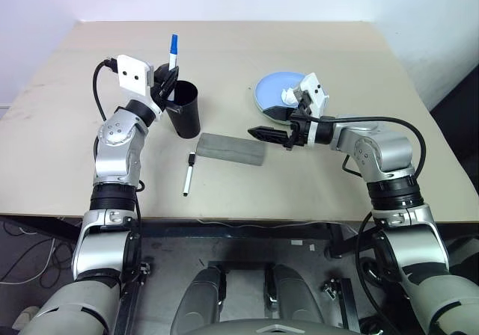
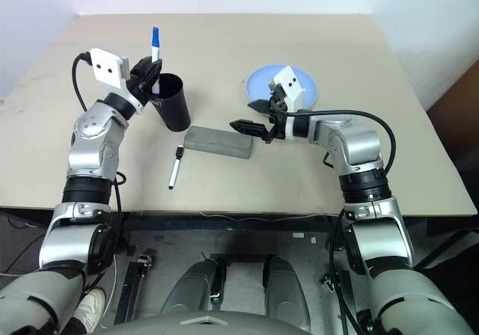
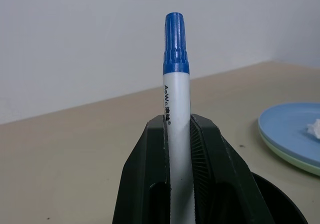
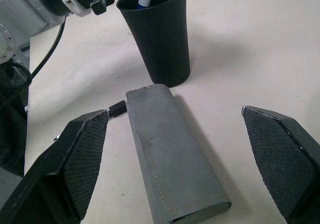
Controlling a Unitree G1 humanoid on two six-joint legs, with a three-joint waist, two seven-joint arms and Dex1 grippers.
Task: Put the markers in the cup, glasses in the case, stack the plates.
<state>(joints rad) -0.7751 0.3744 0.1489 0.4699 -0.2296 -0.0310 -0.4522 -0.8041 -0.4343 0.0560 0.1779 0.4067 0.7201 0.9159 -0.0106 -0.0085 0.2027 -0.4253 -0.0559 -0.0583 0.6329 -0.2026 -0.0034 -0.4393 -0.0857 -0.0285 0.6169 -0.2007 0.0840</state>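
Observation:
My left gripper [image 1: 166,81] is shut on the blue-capped marker [image 3: 176,74], holding it upright at the rim of the black cup [image 1: 185,111]; the marker's lower end dips inside the cup [image 4: 159,34]. On the table in front of the cup lies the black-capped marker [image 1: 188,174]. The grey case [image 1: 233,149] lies closed beside it, and my right gripper [image 4: 175,111] hovers open just above the case's right end. At the back right, the light blue plate [image 1: 273,90] rests on the mint green plate [image 3: 295,161]. The glasses are out of view.
A small crumpled white paper [image 1: 289,94] sits on the blue plate, right behind my right wrist. The beige table [image 1: 314,178] runs wide on all sides, with its front edge close below the case and the lying marker.

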